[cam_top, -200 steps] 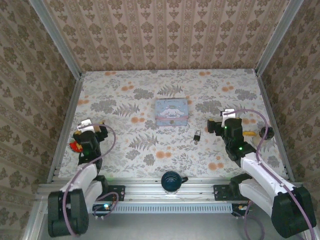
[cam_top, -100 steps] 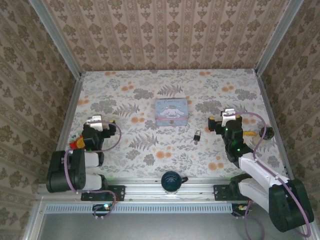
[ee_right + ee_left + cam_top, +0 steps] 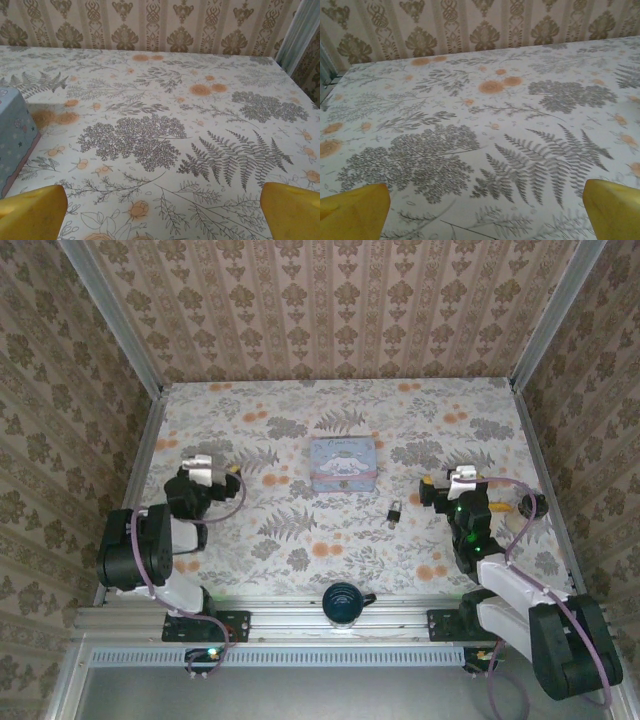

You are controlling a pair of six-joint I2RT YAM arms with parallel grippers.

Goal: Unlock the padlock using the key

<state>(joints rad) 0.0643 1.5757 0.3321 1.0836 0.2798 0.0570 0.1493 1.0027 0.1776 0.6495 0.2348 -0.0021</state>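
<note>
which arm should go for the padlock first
right: the padlock lies close beside the open right fingers; the left fingers sit far across the table.

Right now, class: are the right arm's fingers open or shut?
Open. In the right wrist view the yellow fingers stand far apart, with bare table between.

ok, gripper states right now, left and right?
Left gripper: open, nothing between the fingers.
Right gripper: open, nothing between the fingers.
</note>
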